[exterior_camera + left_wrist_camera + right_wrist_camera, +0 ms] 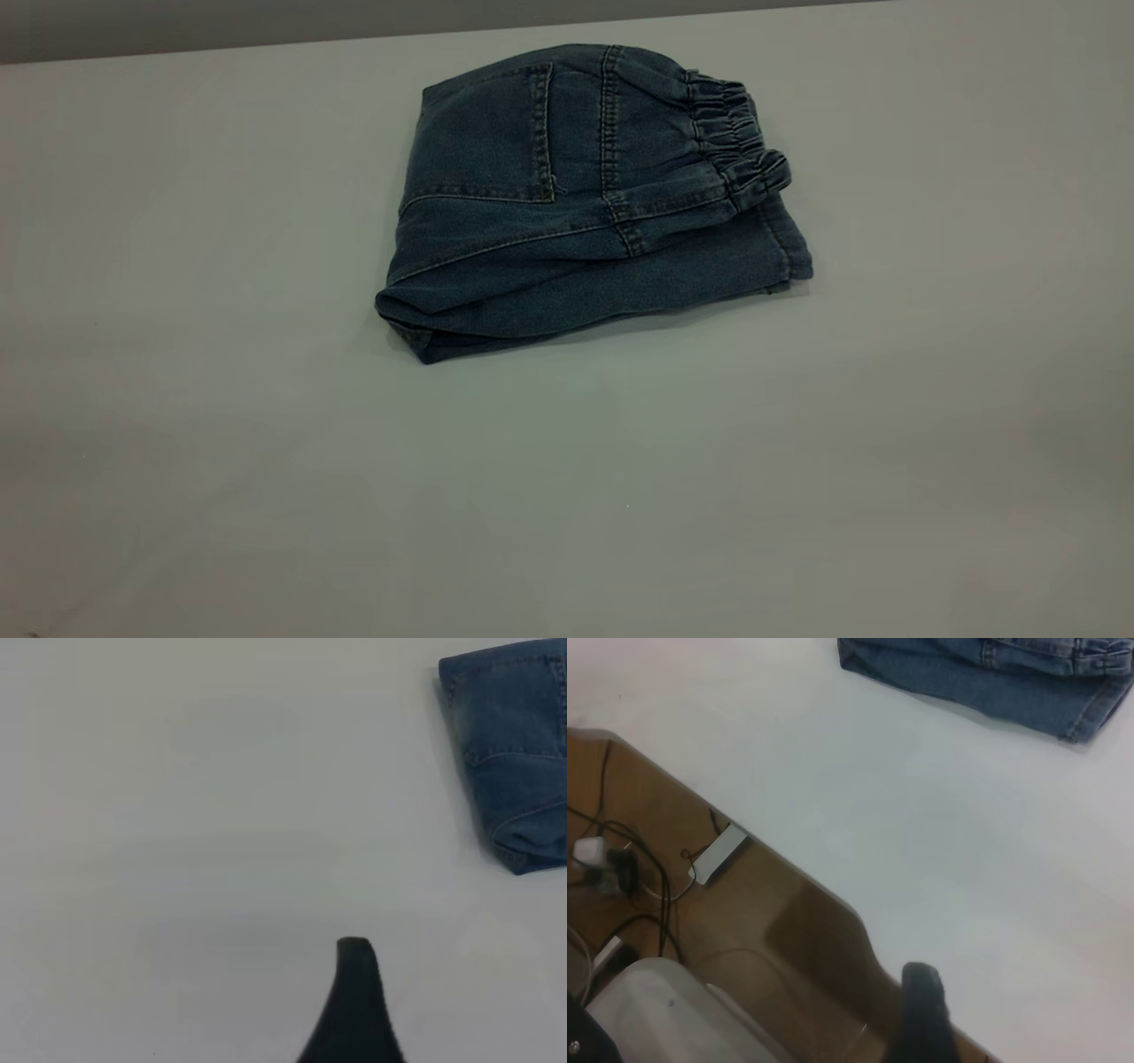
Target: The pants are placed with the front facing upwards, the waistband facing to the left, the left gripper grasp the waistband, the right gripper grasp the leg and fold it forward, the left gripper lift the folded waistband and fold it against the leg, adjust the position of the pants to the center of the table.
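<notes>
The blue denim pants point(576, 195) lie folded into a compact bundle on the white table point(266, 461), toward its far middle. A back pocket faces up, the elastic waistband point(740, 133) lies on top at the right, and a leg hem point(784, 257) shows beneath it. Neither gripper appears in the exterior view. The left gripper point(434, 1028) hovers over bare table well away from the pants point(518, 753); only one black finger point(354, 1001) shows, nothing beside it. The right gripper point(1001, 1028) hangs over the table's edge, one finger point(921, 1010) showing, far from the pants point(992, 673).
Beyond the table's edge in the right wrist view lies a brown floor point(771, 921) with black cables point(647, 877), a white adapter point(589, 853), a grey strip point(718, 853) and a pale rounded casing point(664, 1014). A grey wall point(177, 22) runs behind the table.
</notes>
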Motion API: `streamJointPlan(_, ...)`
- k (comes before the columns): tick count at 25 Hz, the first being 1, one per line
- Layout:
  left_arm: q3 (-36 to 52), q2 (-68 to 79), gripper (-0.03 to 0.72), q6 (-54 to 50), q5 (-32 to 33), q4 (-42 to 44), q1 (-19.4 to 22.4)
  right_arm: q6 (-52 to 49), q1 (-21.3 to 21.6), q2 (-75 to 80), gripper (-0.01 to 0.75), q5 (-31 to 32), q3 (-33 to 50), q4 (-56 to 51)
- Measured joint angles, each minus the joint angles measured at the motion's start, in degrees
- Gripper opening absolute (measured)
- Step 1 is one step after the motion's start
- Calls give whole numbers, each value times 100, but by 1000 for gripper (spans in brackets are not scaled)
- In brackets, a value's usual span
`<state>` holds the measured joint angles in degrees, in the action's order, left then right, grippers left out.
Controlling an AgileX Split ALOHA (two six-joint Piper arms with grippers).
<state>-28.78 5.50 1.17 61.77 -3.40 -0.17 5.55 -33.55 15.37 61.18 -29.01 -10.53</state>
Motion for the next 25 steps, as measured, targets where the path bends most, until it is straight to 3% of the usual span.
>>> streamJointPlan(4, 0, 0, 519, 0, 7, 0, 0, 0, 527, -43, 465, -14, 0, -197)
streamJointPlan(9, 0, -122, 519, -5, 14, 7, 5, 4, 2040, -458, 465, -21, 0, -148)
streamJointPlan(14, -2, -504, 519, -5, 14, 12, 5, 7, 2900, -1230, 465, -16, 0, -173)
streamJointPlan(25, -2, -550, 519, -16, 15, 7, -186, 11, 3030, -1542, 465, -20, 0, -183)
